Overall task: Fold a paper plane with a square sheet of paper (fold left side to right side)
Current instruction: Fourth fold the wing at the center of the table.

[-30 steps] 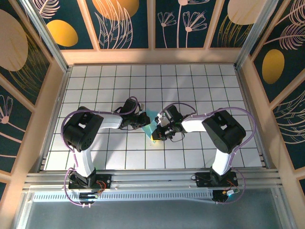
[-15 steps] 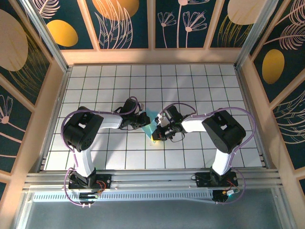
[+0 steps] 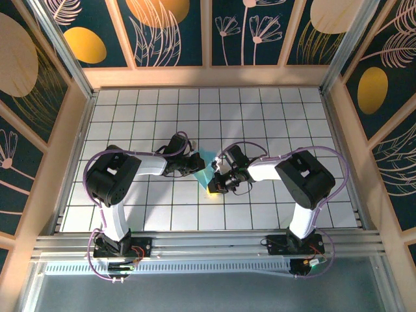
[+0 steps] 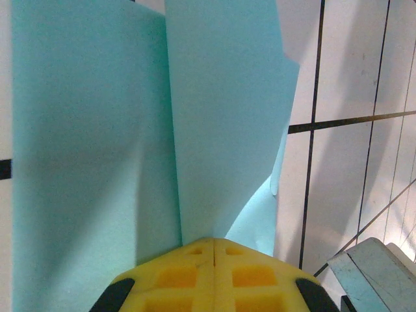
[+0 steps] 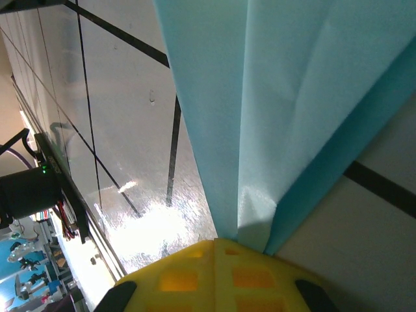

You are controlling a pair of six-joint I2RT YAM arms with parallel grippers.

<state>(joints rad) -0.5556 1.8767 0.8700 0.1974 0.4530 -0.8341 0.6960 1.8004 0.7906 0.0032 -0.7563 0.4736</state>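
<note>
While the left hand (image 4: 213, 244) and right hand (image 5: 214, 244) each clamp one end over the desk (image 3: 273, 117), the square sheet of paper (image 3: 207, 164) shows long folds; I'd judge it halfway, plane unfinished.

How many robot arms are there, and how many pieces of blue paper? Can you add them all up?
robot arms: 2 (left arm, right arm)
blue paper: 1
total: 3
</note>
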